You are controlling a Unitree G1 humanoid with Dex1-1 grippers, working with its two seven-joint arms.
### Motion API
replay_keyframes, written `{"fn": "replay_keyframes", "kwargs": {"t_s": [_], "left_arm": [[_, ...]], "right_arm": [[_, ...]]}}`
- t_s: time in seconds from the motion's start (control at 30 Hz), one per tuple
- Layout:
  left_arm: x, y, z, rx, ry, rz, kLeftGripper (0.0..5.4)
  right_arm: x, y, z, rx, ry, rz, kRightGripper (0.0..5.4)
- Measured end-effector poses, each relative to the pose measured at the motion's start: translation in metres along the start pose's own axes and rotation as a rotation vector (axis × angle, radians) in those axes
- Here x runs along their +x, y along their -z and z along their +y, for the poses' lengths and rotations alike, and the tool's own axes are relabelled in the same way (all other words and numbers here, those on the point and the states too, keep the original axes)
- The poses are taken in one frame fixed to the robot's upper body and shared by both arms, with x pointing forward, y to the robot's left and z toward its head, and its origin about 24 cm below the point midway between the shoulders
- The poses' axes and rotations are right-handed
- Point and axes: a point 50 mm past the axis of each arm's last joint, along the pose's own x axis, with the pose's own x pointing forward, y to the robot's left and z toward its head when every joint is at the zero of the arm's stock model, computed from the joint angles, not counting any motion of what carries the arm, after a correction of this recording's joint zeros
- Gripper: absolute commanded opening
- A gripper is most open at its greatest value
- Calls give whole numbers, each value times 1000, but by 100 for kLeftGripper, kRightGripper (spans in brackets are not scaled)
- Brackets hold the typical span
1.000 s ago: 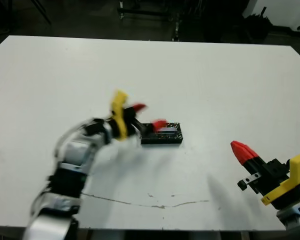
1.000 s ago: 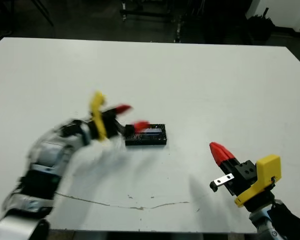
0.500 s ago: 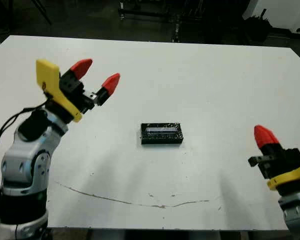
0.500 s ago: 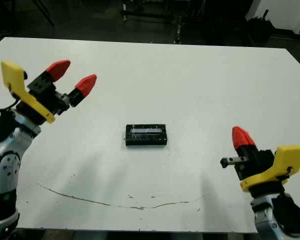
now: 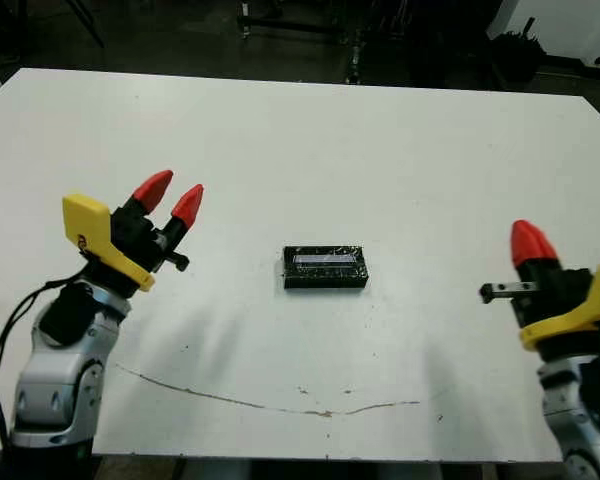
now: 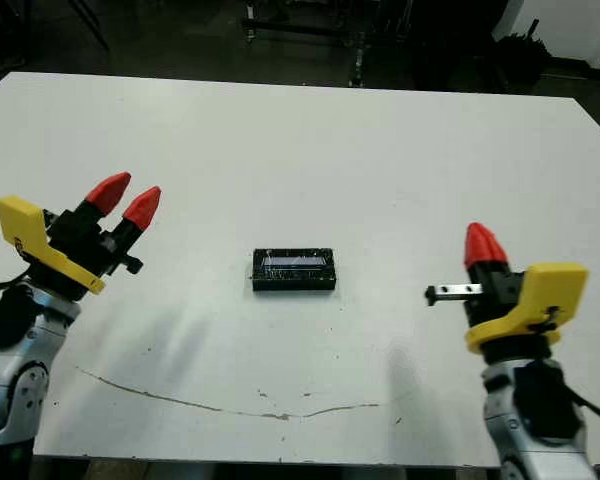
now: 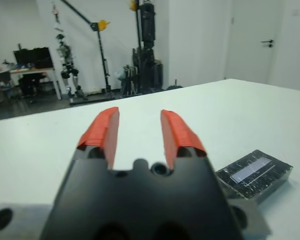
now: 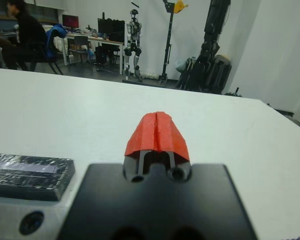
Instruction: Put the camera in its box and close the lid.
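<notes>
Box (image 5: 325, 268) w/ lid (image 6: 294, 265) on top sits flat near desk (image 5: 380, 150) centre, long side running 9-to-3 o'clock. Lid glossy black w/ a silvery streak along it. Camera not visible, so can't tell if it's inside.

Left pincer (image 5: 170, 200) at approx 9 o'clock from the box, well apart, raised off the desk, red tips pointing toward 1 o'clock. Released: clear gap betw. the two fingers (image 7: 102, 132) in the left wrist view, nothing betw. them. Box shows beside that pincer's body in the same view.

Right pincer (image 8: 157, 134) at approx 3 o'clock from the box, also well apart, tip pointing toward 12 o'clock. Clenched: both red tips pressed together into one point, nothing gripped.

Thin dark crack-like line (image 5: 270, 400) runs across the desk at 6 o'clock from the box. Beyond the desk's far edge, a seated person (image 8: 22, 37) at another desk, stands and equipment around.
</notes>
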Motion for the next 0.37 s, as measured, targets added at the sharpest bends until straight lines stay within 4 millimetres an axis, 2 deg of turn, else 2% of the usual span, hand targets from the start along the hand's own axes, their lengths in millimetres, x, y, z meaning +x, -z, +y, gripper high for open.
{"fn": "replay_keyframes", "kwargs": {"t_s": [0.27,0.37], "left_arm": [[-5,3,0,41,-73,-32,8],[-5,4,0,39,-84,-32,1]], "right_arm": [[-3,9,8,-8,18,8,0],[-2,11,9,-5,13,1,0]]}}
